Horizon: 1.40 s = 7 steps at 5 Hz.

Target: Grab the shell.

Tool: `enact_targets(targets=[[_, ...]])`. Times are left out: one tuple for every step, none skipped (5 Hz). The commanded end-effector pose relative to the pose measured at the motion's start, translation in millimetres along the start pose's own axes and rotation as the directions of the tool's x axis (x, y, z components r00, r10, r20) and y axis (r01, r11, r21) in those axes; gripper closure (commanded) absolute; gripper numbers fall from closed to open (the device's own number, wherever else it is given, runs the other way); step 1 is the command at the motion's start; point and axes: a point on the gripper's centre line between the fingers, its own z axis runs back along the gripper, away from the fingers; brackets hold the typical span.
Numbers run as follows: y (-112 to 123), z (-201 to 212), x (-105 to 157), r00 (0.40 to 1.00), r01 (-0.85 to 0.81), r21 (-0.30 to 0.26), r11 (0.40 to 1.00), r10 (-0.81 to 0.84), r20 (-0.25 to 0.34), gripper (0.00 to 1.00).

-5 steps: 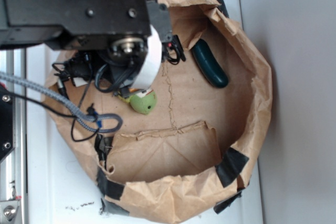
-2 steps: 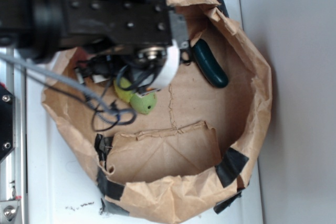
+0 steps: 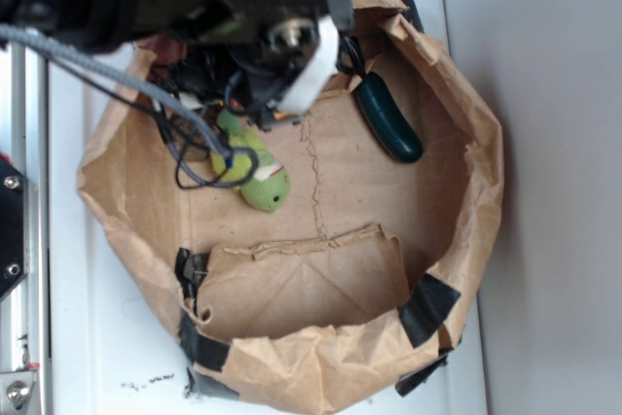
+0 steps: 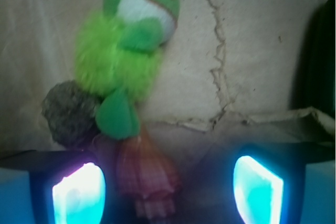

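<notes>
Between the spread pincer (image 4: 168, 190) fingers, nearer the left one, lies the shell (image 4: 147, 179).

Ribbed shell (image 4: 148, 178); fuzzy cloth plush (image 4: 124, 59) (rough grey lump (image 4: 68, 113) beside); creased matt paper bag (image 3: 466, 211).

Arm reaches in from upper left, hand (image 4: 168, 184) pointing down w/ fingers spread apart.

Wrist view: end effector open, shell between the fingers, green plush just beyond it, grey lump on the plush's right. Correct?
One error: in the wrist view the grey lump lies left of the green plush, not right. The end effector is open, with the shell between its fingers.
</notes>
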Motion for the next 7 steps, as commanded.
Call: enact_targets(targets=[[-4.0, 8.5, -11.2, 0.999, 0.043, 0.105, 0.993, -0.040, -0.033, 0.00], [-12.5, -2.1, -5.7, 0.996, 0.072, 0.100, 0.992, -0.067, -0.053, 0.00], [-22.4, -13.2, 5.5, 0.994, 0.082, 0.090, 0.993, -0.075, -0.073, 0.00], [-27.5, -33.5, 12.4, 0.992, 0.091, 0.085, 0.992, -0.083, -0.099, 0.00], [-29.6, -53.1, 16.8, 0.989, 0.100, 0.112, 0.989, -0.086, -0.122, 0.00], [-30.4, -56.6, 18.0, 0.990, 0.103, 0.110, 0.989, -0.091, -0.105, 0.36], [-27.1, -57.6, 15.9, 0.992, 0.084, 0.127, 0.988, -0.071, -0.101, 1.00]])
